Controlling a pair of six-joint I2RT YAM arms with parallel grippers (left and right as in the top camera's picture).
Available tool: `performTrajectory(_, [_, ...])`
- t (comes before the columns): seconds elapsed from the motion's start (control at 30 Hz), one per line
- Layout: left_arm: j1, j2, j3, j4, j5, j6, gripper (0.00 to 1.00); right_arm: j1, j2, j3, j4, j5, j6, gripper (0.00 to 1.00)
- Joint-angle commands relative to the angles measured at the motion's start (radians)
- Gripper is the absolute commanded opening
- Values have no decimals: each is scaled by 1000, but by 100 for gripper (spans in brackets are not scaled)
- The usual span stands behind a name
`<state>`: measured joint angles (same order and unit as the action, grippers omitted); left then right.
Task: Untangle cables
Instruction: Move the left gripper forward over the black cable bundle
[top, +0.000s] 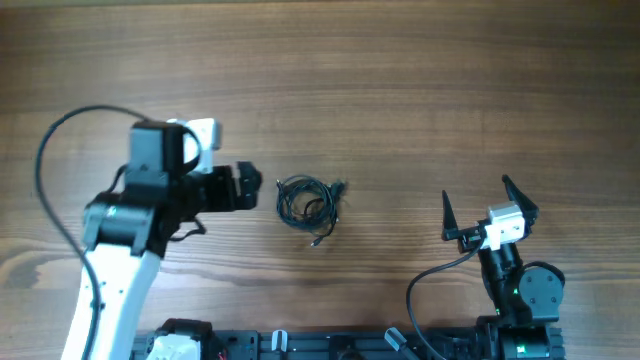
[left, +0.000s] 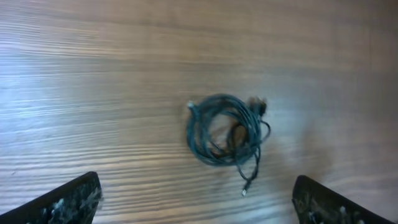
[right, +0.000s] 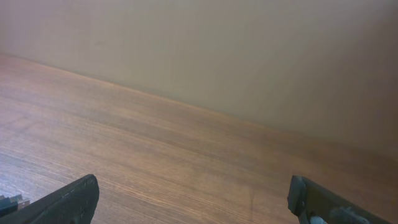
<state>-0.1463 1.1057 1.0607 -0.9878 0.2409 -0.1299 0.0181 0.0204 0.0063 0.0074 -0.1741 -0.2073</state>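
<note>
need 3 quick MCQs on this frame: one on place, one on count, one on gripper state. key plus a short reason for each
1. Where do the cables lie on the table?
A. between the two arms, nearer the left gripper
B. hanging off the near edge
C. at the far edge

2. How many heaps do the cables form?
A. two
B. one
C. three

3. How do the left gripper and the right gripper stand?
A. both shut
B. left shut on the cables
C. both open, holding nothing

Key:
1 A: the overhead view shows the bundle mid-table, just beyond the left gripper's tips and well away from the right one.
2 B: a single small coil with plug ends sticking out.
3 C: each wrist view shows its fingers spread wide with only bare wood or the untouched coil between them.
</note>
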Motion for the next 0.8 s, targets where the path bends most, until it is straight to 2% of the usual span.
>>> performTrajectory(0.0, [-88, 89, 41, 4, -34, 18, 100, 0, -6, -1, 3, 17, -2, 100])
performTrajectory(0.3, [-107, 231, 41, 11, -29, -12, 100, 0, -6, -1, 3, 17, -2, 100])
performTrajectory(0.43, [-107, 263, 38, 8, 82, -12, 100, 0, -6, -1, 3, 17, -2, 100])
performTrajectory(0.6, [-107, 301, 36, 9, 107, -13, 100, 0, -6, -1, 3, 17, -2, 100])
performTrajectory(0.77, [-118, 363, 24, 6, 40, -175, 100, 0, -6, -1, 3, 17, -2, 100])
